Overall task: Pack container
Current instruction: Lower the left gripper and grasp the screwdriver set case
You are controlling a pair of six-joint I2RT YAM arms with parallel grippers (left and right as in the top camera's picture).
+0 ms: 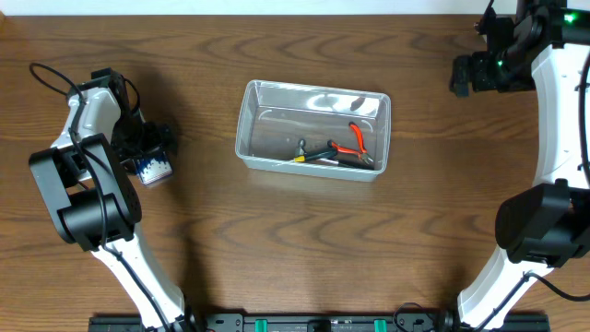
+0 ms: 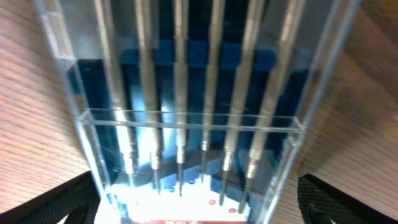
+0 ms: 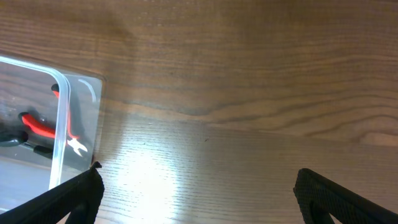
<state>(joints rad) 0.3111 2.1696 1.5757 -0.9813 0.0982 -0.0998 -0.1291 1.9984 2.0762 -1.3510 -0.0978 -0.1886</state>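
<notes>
The clear, open-topped rectangular plastic container sits upright mid-table on the wooden table, with red-handled pliers and other small tools inside.

overhead: bright, even, sharp, white glare on container wall at 12 o'clock, soft shadows on worktop at 7 o'clock | left wrist: case blurred, blown-out glare at 6 o'clock | right wrist: glare patch on worktop at 7 o'clock, grain soft

Bit case half hidden overhead, its near end and most of the container beyond wrist-view edges.
</notes>
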